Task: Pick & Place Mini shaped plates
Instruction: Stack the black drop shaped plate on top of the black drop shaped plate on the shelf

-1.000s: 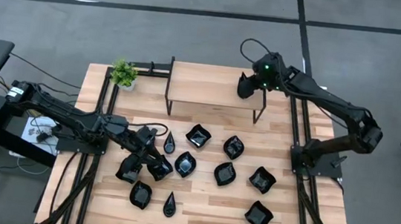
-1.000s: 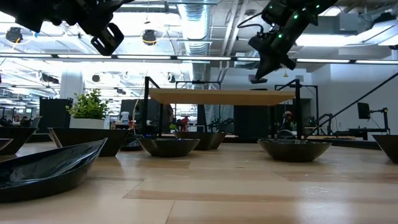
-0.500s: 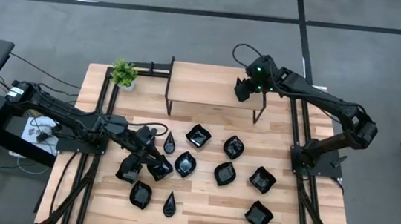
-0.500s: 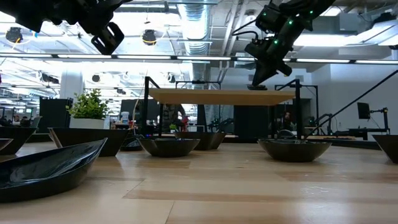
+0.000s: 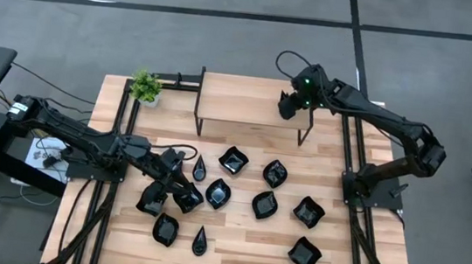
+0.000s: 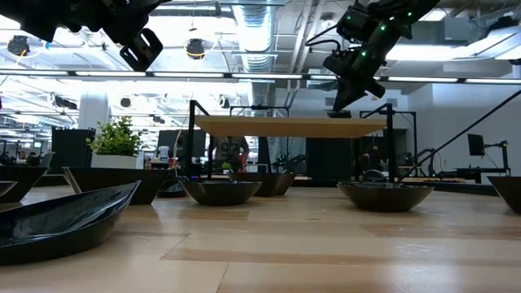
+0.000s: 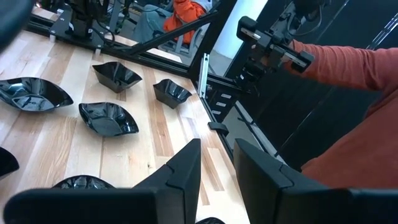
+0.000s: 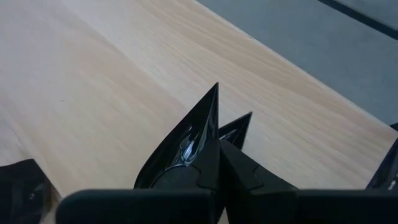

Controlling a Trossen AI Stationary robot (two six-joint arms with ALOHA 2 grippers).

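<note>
Nearest to us, along the front of the table [image 5: 241, 247], lie the mini shaped plates [image 5: 264, 204] that are not yet moved: a spread of glossy black dishes, some teardrop-shaped, some squarish with wavy rims, scattered across the middle and front of the wood. Our left gripper [image 5: 152, 199] hangs just above the left edge of that cluster; in the left wrist view its fingers [image 7: 186, 171] stand a little apart with only bare wood between them, so it holds nothing. Farther back stands the raised wooden shelf [image 5: 248, 98] on its black frame, and there our right gripper [image 8: 214, 146] is at work, over the shelf's right end. Its fingers are pressed together on a wavy-rimmed plate [image 8: 186, 146], whose pointed corners jut forward past them. The plate runs on in line with the fingers, corners leading, with the shelf's pale top directly below and close. We judge this to be the placing step: what counts is that the shelf surface lies straight under the held plate, so a short descent and a release should set it down, provided it lands clear of the shelf's right edge. The small potted plant [image 5: 145, 86] sits at the far left corner, well apart.
</note>
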